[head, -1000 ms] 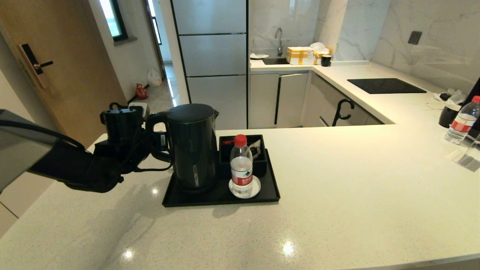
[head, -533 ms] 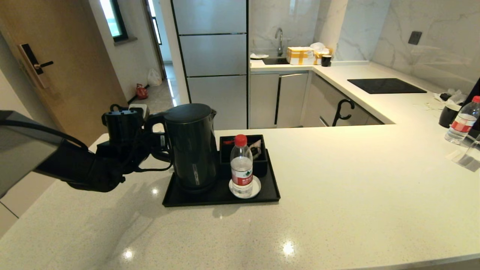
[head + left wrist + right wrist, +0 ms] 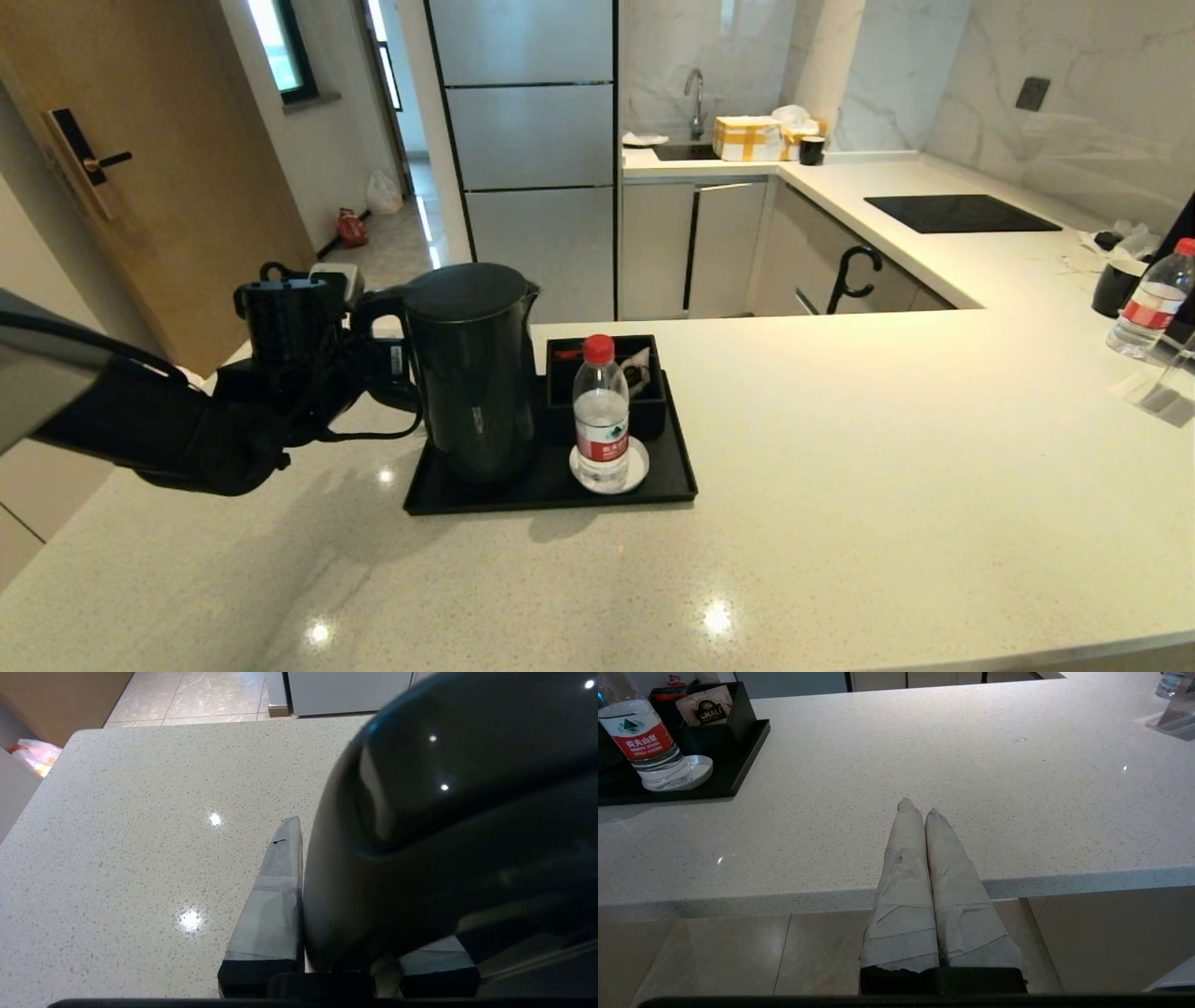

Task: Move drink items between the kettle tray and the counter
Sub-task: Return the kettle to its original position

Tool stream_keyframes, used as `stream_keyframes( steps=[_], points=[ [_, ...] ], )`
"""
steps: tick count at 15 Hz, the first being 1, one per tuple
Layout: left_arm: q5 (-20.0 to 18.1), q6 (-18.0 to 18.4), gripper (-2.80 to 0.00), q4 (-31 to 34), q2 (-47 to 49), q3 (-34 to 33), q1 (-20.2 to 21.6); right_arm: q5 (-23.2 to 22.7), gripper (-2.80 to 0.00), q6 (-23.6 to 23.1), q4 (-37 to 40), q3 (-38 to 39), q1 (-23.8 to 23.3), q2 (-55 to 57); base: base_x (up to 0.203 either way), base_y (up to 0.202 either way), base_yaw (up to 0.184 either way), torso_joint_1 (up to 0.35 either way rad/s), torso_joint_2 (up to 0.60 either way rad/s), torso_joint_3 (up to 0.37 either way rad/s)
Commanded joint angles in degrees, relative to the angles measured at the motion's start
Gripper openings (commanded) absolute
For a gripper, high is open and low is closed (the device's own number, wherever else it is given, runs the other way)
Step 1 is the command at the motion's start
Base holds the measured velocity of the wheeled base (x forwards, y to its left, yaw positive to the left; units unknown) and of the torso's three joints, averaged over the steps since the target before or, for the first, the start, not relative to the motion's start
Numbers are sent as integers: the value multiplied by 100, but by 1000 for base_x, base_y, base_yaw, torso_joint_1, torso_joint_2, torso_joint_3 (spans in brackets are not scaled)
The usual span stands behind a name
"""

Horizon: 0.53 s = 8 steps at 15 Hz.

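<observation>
While the left gripper (image 3: pixel 378 350) is clamped on the loop handle of the kettle (image 3: pixel 474 369), the step in hand looks like setting the kettle on its base on the tray (image 3: pixel 551 490). From the head view the kettle stands upright over the left part of the tray, and I cannot tell whether its foot touches the base or hangs just above it. In the left wrist view one taped finger (image 3: pixel 275 891) lies flush against the dark handle, with the other mostly hidden behind it. The next move, as I judge it, calls for opening the left gripper to let go of the handle once the kettle rests on its base, leaving it standing on the tray. A water bottle (image 3: pixel 601 415) stands on the white coaster (image 3: pixel 637 471) on the tray, just beside the kettle and in front of the black box (image 3: pixel 644 411). Below the counter's near edge the right gripper (image 3: pixel 924 812) is parked, fingers pressed together and holding nothing; it is out of the head view. The kettle base is hidden under the kettle.
</observation>
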<state>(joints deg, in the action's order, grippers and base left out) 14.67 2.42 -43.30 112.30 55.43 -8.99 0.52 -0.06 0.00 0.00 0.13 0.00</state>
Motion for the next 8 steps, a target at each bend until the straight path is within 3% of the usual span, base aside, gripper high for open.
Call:
stream_keyframes(
  steps=[1,5,8],
  points=[
    [19,4,-280,-38,-68,-15,2,0,-280,-2,0,0,4,9,0,0,0,0,0,0],
    [21,3,-280,-38,-67,-14,3,0,-280,-2,0,0,4,9,0,0,0,0,0,0],
    [223,3,-280,-30,443,372,34,0,-280,-2,0,0,4,0,0,0,0,0,0,0]
  ],
)
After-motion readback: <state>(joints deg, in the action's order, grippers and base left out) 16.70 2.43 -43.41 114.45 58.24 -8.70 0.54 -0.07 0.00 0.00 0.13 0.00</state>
